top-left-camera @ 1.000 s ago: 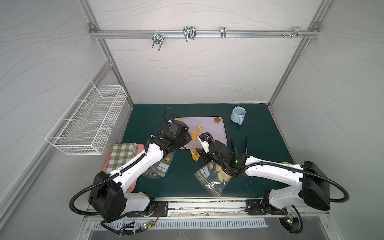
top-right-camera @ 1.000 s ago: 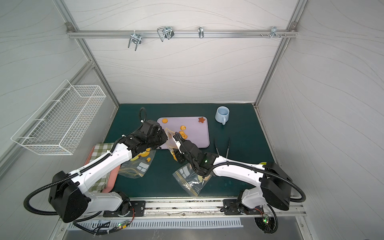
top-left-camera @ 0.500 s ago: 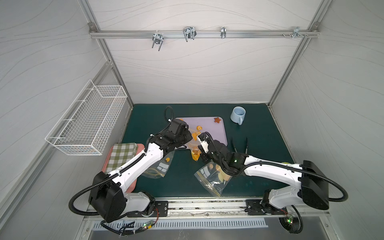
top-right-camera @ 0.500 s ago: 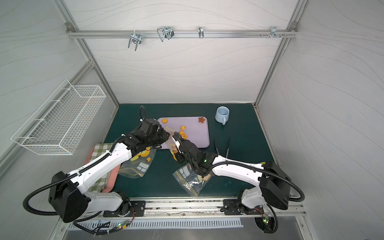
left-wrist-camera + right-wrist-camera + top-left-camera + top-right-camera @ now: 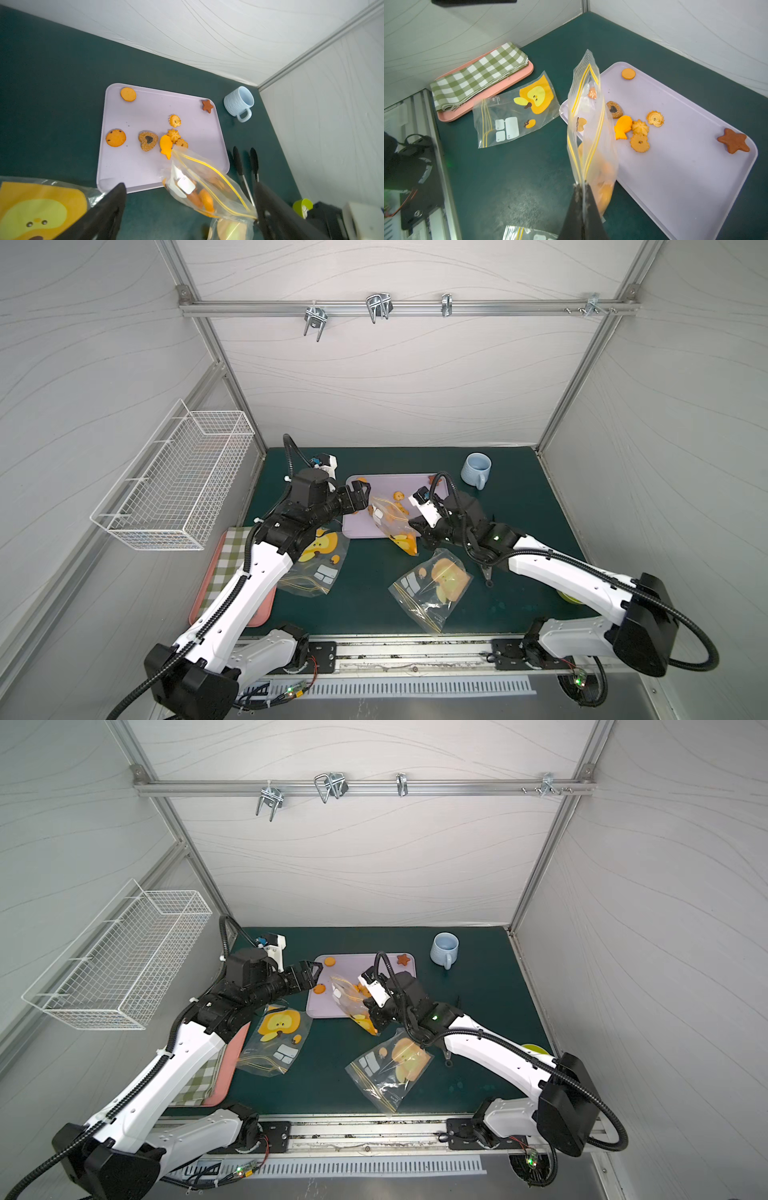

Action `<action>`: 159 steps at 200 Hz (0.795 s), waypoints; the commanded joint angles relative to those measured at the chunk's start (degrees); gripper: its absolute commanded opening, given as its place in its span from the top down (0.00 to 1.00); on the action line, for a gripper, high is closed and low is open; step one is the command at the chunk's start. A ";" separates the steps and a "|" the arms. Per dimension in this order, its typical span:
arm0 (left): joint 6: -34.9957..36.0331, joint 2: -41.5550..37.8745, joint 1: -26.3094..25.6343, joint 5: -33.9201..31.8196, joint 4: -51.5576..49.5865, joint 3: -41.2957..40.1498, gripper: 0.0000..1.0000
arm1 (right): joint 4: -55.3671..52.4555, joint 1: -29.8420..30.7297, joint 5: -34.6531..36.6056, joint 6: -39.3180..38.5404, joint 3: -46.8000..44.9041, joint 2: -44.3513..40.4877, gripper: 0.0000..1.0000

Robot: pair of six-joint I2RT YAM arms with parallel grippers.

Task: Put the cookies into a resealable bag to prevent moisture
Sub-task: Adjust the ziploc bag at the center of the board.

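The cookies are split. Several lie on the lilac tray (image 5: 135, 166): a plain round (image 5: 128, 94), a chip round (image 5: 115, 138), a heart (image 5: 148, 140), a fish (image 5: 165, 146) and a brown star (image 5: 207, 106). Others sit inside the clear resealable bag (image 5: 207, 182), which is yellow-zippered. The bag stands tilted over the tray's near edge in both top views (image 5: 390, 516) (image 5: 349, 998). My right gripper (image 5: 581, 187) (image 5: 417, 529) is shut on one end of the bag's zipper strip (image 5: 586, 116). My left gripper (image 5: 190, 185) (image 5: 362, 499) is open by the tray's left side and grips nothing.
Two printed bags lie flat on the green mat (image 5: 316, 564) (image 5: 432, 589). A blue mug (image 5: 476, 470) stands at the back right, with black tongs (image 5: 239, 164) beside the tray. A pink tray with a checked cloth (image 5: 477, 79) is at the left. A wire basket (image 5: 178, 481) hangs on the left wall.
My left gripper has opened, let go of the bag and drawn back a little. My right gripper has shut on the bag's zipper end and now holds it alone.
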 commanded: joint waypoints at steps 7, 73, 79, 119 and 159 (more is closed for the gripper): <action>14.45 -1.06 0.37 6.30 -3.15 4.12 0.08 | -5.28 -1.53 -6.38 -8.48 4.16 -3.57 1.00; 27.20 -8.37 0.36 24.57 -0.90 4.78 0.10 | -15.61 -1.95 -6.61 -16.59 14.29 -8.16 1.00; 28.31 -8.20 0.40 25.35 -1.83 6.01 0.10 | -16.04 -1.95 -7.33 -17.08 14.65 -8.85 1.00; 36.38 -3.64 0.27 33.44 -10.41 16.37 0.11 | -25.76 -2.16 -15.28 -20.86 20.78 -10.13 1.00; 36.33 -1.59 -1.12 42.08 -10.06 18.45 0.11 | -30.91 -2.22 -17.64 -22.79 24.68 -11.93 1.00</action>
